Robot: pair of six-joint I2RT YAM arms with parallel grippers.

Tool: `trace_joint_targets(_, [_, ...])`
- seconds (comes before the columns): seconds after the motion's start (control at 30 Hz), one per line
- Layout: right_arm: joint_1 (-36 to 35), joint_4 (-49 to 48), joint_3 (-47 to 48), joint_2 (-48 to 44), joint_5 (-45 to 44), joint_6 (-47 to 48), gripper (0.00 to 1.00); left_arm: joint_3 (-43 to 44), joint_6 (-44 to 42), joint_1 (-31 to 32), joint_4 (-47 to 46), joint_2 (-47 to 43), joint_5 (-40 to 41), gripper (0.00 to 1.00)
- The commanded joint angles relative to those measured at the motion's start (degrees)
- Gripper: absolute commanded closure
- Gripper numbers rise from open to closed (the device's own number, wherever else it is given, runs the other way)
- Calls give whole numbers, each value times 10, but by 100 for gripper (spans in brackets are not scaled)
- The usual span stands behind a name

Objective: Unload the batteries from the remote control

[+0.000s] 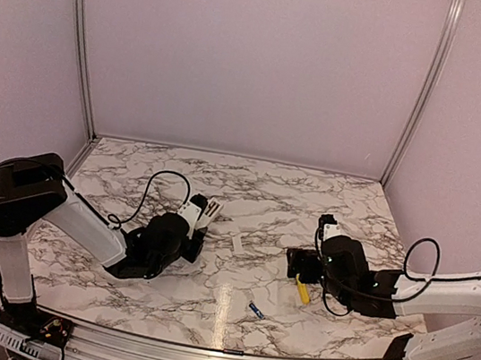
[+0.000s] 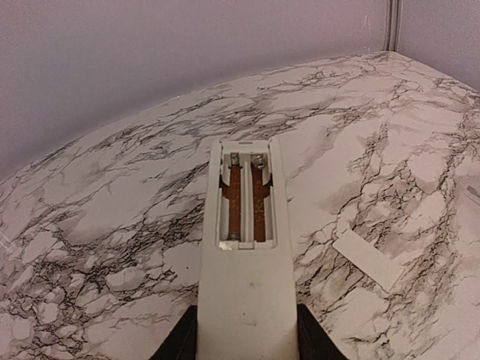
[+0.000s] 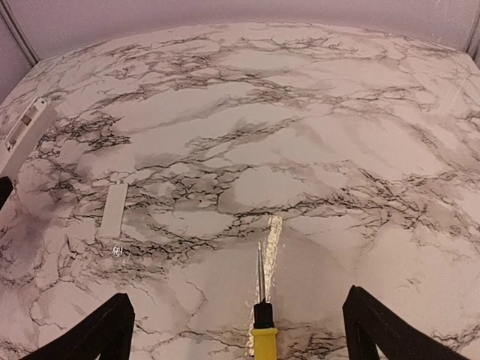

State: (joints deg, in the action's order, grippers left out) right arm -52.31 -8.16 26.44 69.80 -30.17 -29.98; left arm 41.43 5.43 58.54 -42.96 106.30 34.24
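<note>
Top external view: nearest the front edge of the marble-patterned table [image 1: 133, 173] lies one battery [image 1: 255, 310], small and blue, alone on the surface and touching nothing. A second battery cannot be made out in any view.

Just beyond it and to the right lies a screwdriver [image 1: 302, 290] with a yellow handle, directly in front of the right gripper [image 1: 298, 266]. In the right wrist view the screwdriver [image 3: 262, 330] rests on the table between the two dark fingers [image 3: 90, 334], its metal shaft pointing away from the camera. The right gripper [image 3: 236, 337] has its fingers spread wide, and neither one touches the handle.

Farther in, near the middle of the table, lies a small flat white cover [image 1: 239, 243], apart from both arms. It is also seen in the right wrist view [image 3: 114, 210] and the left wrist view [image 2: 367, 259].

On the left, the left gripper [image 1: 195, 226] holds the remote control [image 1: 210, 210]. In the left wrist view the dark fingers [image 2: 176, 341] of the left gripper [image 2: 246, 345] are clamped on both long sides of the remote control [image 2: 244, 300], at its near end. Its battery compartment [image 2: 246, 202] faces up, uncovered, showing two brown strips and metal contacts at the far end.
</note>
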Motion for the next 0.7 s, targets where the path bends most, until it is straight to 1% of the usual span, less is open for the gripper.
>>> trace_joint_targets(0.0, [3,24,3,-11,-8,-7,5,30,65,-13,38,26,-43,100])
trace_joint_targets(0.2, [3,28,-13,-41,-7,-13,5,57,85,-13,53,69,-46,100])
trace_joint_targets(0.3, [3,32,-23,-54,-13,-15,4,62,91,-13,49,83,-66,100])
trace_joint_targets(0.43, [3,36,-30,-67,-22,-14,4,73,99,-13,42,104,-94,88])
trace_joint_targets(0.57, [3,41,-34,-76,-21,-16,4,75,99,-13,37,115,-89,80])
trace_joint_targets(0.67, [2,44,-37,-83,-21,-19,4,71,98,-13,34,110,-88,76])
